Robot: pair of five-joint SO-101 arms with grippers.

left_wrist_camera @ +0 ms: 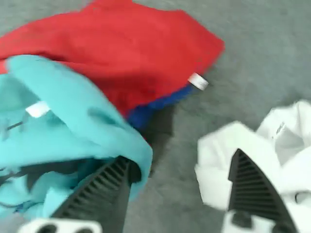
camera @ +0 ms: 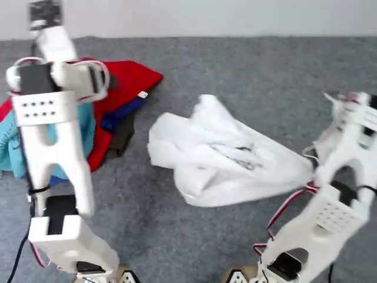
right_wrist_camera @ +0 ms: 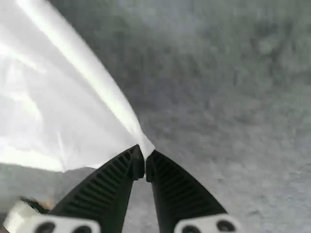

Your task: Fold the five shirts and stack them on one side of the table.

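Observation:
A crumpled white shirt [camera: 224, 156] lies in the middle of the grey table. My right gripper [right_wrist_camera: 144, 162] is shut on a corner of the white shirt [right_wrist_camera: 63, 107], pulling it taut toward the right arm [camera: 339, 194]. A pile of shirts sits at the left: a teal shirt on top, a red shirt, a blue one [camera: 115, 118] and a dark one [camera: 121, 138]. My left gripper [left_wrist_camera: 180, 182] hangs open above the pile's edge, between the teal shirt [left_wrist_camera: 63, 111] and the white shirt [left_wrist_camera: 252, 141], holding nothing. The red shirt [left_wrist_camera: 126, 53] lies beyond it.
Grey carpet-like table surface [camera: 247, 71] stretches bare behind the white shirt and in front of it. The left arm [camera: 53, 147] stands over the pile and hides part of it. A pale wall runs along the far edge.

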